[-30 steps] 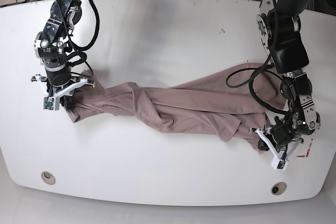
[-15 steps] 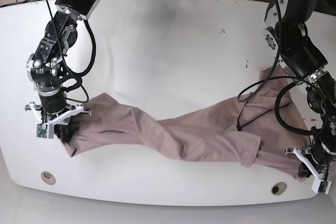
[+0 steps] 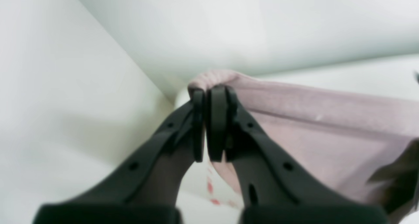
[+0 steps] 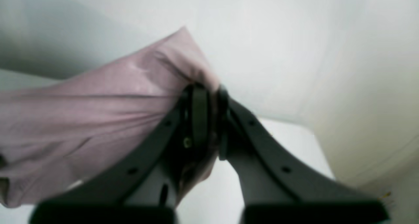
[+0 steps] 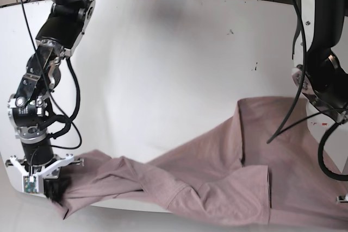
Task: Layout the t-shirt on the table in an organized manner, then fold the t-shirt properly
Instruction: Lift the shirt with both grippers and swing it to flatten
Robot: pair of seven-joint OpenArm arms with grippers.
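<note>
Two pincers have the t-shirt (image 5: 217, 177) by its ends, and it is strung between them along the near edge of the tabletop (image 5: 163, 52), part of it spilling past that edge. The right pincer (image 4: 209, 96), at the base view's lower left, is clenched on a bunched corner of mauve cloth, the fabric puckering into radiating creases where the pads bite. The left pincer (image 3: 208, 93) is likewise clamped on a rolled, hemmed edge, and in its wrist view the cloth runs off from the grip in a taut band; in the base view that pincer sits out past the frame's right edge, so only the wrist camera shows it. The shirt looks light, thin and thoroughly limp: it sags and twists in the middle, wrinkles on the slightest pull, and will take whatever shape its held points give it. It should not be fragile or heavy, but it probably slides easily on the glossy white surface, so dragging may shift it rather than flatten it. Good holds, to my eye, are corners and hems, where doubled fabric gives the pads something thicker to pinch; a grip on a single flat layer would likely slip or gather loose cloth. Which corners are held now I cannot tell.
</note>
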